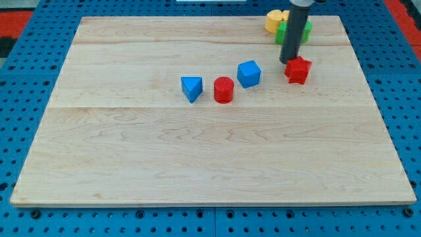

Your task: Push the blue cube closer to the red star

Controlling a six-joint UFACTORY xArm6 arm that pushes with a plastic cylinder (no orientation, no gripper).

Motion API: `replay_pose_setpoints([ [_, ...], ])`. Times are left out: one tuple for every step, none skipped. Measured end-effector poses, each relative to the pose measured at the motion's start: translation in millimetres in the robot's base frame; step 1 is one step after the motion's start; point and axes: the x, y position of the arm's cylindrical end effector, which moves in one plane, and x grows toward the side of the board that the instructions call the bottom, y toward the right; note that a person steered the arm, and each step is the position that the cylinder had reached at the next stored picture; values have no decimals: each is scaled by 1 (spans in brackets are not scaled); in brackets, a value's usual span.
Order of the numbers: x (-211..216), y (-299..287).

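Observation:
The blue cube (248,74) sits on the wooden board right of centre, toward the view's top. The red star (298,70) lies a short gap to its right. My tip (287,62) stands at the red star's upper-left edge, touching or almost touching it, and to the upper right of the blue cube. The dark rod rises from there to the view's top.
A red cylinder (223,90) stands just left of and below the blue cube. A blue triangular block (191,88) lies left of the cylinder. A yellow block (275,20) and a green block (305,30) sit at the board's top edge, partly behind the rod.

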Motion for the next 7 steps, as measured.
replay_pose_setpoints([
  [0, 5],
  [-13, -22],
  [-13, -76],
  [3, -120],
  [17, -146],
  [32, -140],
  [32, -113],
])
